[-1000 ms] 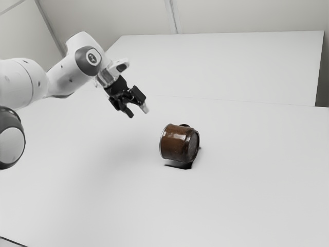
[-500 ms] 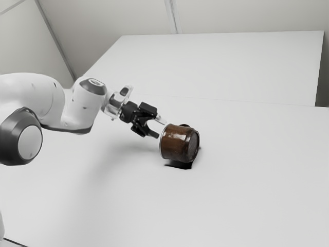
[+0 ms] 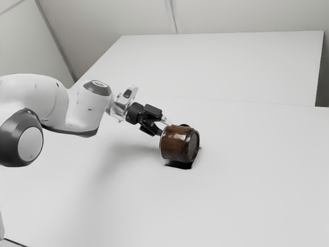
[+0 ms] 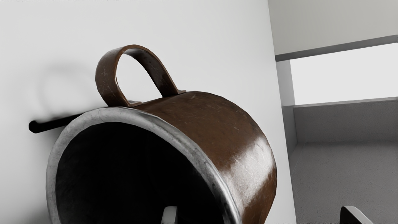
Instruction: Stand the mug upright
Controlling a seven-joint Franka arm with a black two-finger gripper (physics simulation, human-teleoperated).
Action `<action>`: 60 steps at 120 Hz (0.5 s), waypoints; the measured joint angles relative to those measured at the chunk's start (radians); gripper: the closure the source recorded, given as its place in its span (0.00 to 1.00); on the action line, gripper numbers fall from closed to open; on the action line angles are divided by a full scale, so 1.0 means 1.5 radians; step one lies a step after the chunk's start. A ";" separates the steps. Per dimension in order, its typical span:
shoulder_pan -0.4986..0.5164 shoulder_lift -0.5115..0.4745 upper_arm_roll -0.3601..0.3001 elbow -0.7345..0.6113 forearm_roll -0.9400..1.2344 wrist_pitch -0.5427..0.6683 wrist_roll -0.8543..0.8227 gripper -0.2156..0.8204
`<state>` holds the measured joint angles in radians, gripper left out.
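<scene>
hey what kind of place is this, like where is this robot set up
Probably a plain simulated lab-style room: a white robot arm reaches over a broad white table, with a bare pale wall behind and a brown metal mug lying on its side.

No text, label, brand, number or sign can be read in either view, and the small mark [image 3: 99,84] on the upper face of a joint of the arm [image 3: 43,98] is too tiny to make out.
</scene>
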<state>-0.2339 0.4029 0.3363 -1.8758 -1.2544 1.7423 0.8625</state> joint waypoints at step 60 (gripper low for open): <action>-0.004 -0.013 -0.003 -0.016 -0.024 0.000 0.045 0.79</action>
<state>-0.2393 0.3828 0.3323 -1.8998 -1.2900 1.7420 0.9302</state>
